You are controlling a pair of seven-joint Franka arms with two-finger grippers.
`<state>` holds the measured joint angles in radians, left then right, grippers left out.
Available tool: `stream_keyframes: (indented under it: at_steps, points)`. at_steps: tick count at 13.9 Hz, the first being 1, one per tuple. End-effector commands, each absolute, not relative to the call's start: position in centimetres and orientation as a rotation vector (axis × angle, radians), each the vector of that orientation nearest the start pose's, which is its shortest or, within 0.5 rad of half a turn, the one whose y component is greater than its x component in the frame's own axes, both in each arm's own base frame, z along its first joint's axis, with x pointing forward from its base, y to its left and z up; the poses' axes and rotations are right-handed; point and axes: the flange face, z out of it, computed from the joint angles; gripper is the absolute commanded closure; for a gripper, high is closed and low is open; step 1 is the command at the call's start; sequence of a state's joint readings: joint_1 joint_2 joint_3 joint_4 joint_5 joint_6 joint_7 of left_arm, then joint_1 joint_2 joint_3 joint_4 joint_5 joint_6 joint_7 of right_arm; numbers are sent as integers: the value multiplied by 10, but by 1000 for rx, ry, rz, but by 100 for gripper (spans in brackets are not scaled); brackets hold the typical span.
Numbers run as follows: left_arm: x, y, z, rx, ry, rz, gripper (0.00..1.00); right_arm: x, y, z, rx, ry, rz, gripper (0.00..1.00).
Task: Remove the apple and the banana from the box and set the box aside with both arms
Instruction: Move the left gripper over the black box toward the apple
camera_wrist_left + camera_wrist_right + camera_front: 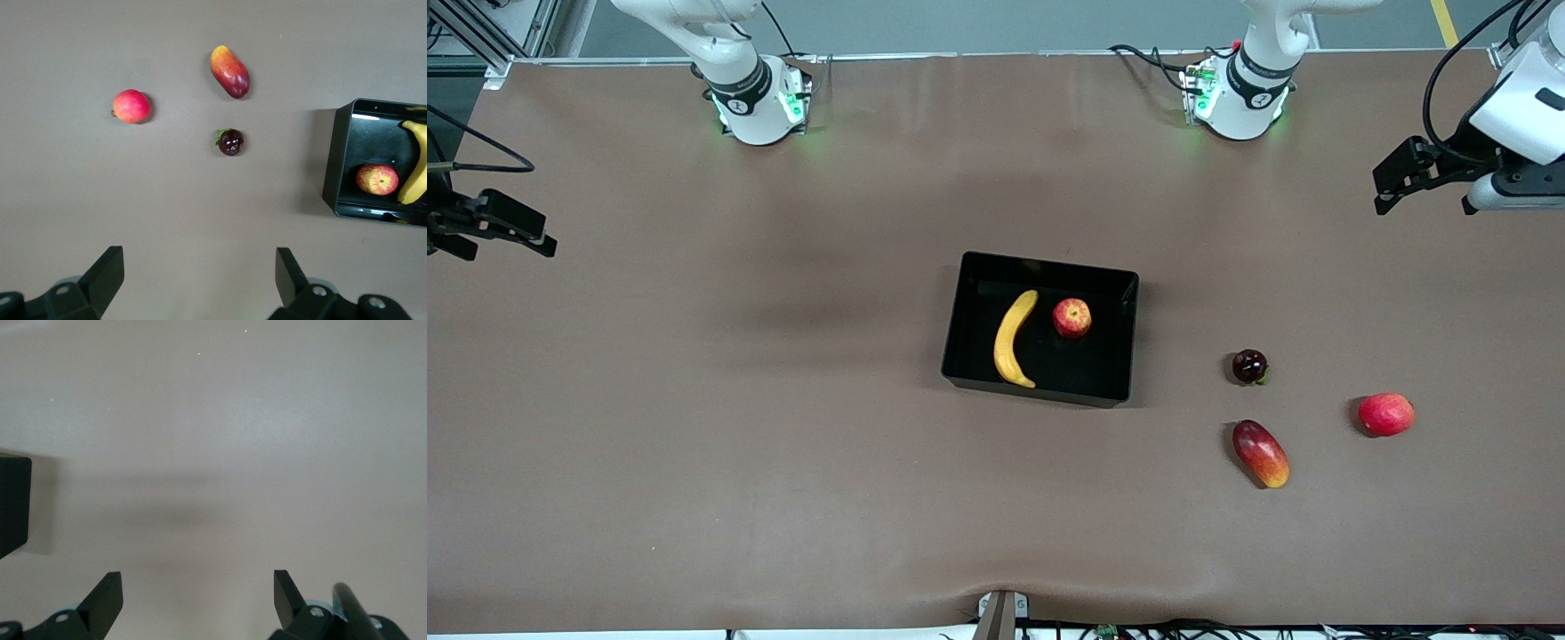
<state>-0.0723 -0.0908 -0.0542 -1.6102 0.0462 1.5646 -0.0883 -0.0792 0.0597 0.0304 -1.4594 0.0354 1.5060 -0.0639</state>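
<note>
Centrally, the black box (pixel 1040 380) is sitting on the brown counter (pixel 694 427), holding the banana (pixel 1014 338) and, at the banana's 2 o'clock and apart from it, the small apple (pixel 1072 317). Toward the left arm's end of the counter, three fruits are lying outside the box: the dark maroon fruit (pixel 1249 366), the mango (pixel 1261 453) at its 6 o'clock and nearer to the front camera, and the round red fruit (pixel 1385 414) at the mango's 2 o'clock. The left gripper (pixel 1423 187) is waiting raised over the counter's edge at the left arm's end, its fingers (pixel 103 273) spread wide and grasping nothing. The right gripper (pixel 503 233) is hanging over the right arm's end, fingers (pixel 103 595) likewise released and empty.
</note>
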Motion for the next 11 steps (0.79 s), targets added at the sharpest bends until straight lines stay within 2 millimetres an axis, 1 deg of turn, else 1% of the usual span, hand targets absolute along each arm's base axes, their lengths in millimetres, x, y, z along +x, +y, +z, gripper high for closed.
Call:
stream_keyframes:
  at_steps: [1,2,7,8,9,10,11]
  points:
    - [522,-55,662,-3097,23,-76,0,560,-27,642,-3093,-26,14,0]
    - [522,-52,661,-3097,16,-73,0,560,-26,642,-3092,-28,14,0]
    - [527,-53,658,-3098,9,-69,0,560,-28,641,-3090,-24,16,0]
    - [538,-55,653,-3100,11,-59,0,560,-28,641,-3090,-24,16,0]
    - [544,-59,643,-3099,19,-31,0,560,-28,641,-3090,-24,16,0]
    - [547,-69,634,-3098,34,-6,0,560,-28,641,-3090,-21,16,0]
    - [553,-87,621,-3110,33,26,0,560,-28,641,-3090,-24,16,0]
